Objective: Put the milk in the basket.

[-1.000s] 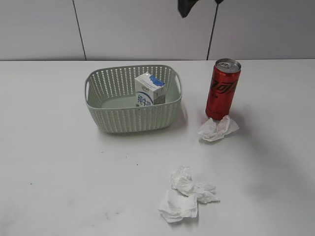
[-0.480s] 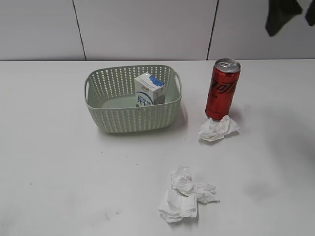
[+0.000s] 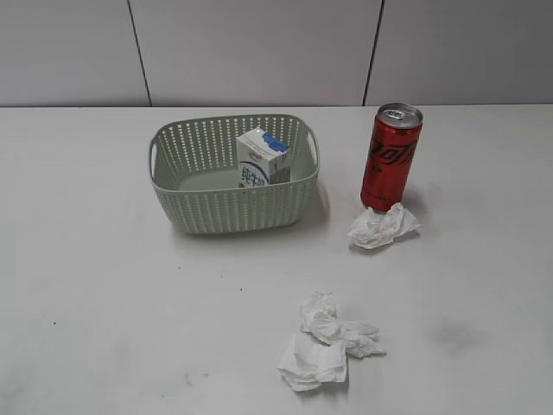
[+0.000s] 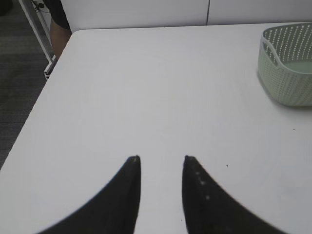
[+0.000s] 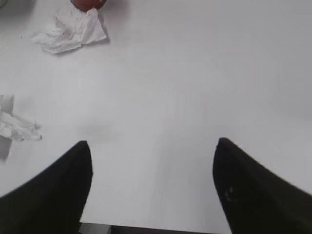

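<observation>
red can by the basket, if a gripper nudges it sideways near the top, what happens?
The red can is tall and narrow, standing upright, so a high nudge would probably tip it. Once down it would likely roll. The crumpled tissue against its base may snag a low push.

Ext cam sits front of the table (image 3: 104, 328), looking down at a slant toward the back wall, mid range, no arms in shot. Left wrist cam hangs above the table's left side, facing across it past its own gripper (image 4: 161, 163); shares only the basket (image 4: 287, 73) w/ ext (image 3: 233, 203). Right wrist cam is high over the right-front area, looking past its gripper (image 5: 153, 161); shares the tissue (image 5: 70, 31) by the can (image 3: 390, 156) w/ ext.
</observation>
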`<state>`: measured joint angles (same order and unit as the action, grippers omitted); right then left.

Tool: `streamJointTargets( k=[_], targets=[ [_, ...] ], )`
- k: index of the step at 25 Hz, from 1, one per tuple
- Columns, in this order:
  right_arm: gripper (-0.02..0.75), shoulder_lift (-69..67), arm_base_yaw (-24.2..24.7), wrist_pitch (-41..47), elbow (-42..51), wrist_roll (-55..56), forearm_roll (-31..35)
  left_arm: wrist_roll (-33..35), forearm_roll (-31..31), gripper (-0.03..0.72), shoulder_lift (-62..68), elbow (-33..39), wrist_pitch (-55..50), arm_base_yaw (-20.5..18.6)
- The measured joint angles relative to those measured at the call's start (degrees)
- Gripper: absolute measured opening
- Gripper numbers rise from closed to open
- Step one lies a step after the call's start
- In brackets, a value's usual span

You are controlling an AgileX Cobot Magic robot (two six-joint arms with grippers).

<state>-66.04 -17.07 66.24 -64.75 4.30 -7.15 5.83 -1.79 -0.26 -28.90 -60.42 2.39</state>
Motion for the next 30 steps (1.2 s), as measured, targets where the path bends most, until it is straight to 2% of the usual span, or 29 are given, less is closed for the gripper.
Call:
streamJointTargets(
  k=[18, 22, 30],
  targets=[
    [0.594, 45.8, 0.0, -2.2, 31.3, -6.3, -0.8, 0.0, 0.0, 0.221, 0.0, 0.0, 0.0, 0.0],
    [0.594, 49.1, 0.0, -4.7, 35.3, -6.6, 0.4, 0.0, 0.0, 0.221, 0.0, 0.0, 0.0, 0.0],
    [0.594, 49.3, 0.0, -6.2, 35.8, -6.8, 1.1, 0.0, 0.0, 0.221, 0.0, 0.0, 0.0, 0.0]
  ],
)
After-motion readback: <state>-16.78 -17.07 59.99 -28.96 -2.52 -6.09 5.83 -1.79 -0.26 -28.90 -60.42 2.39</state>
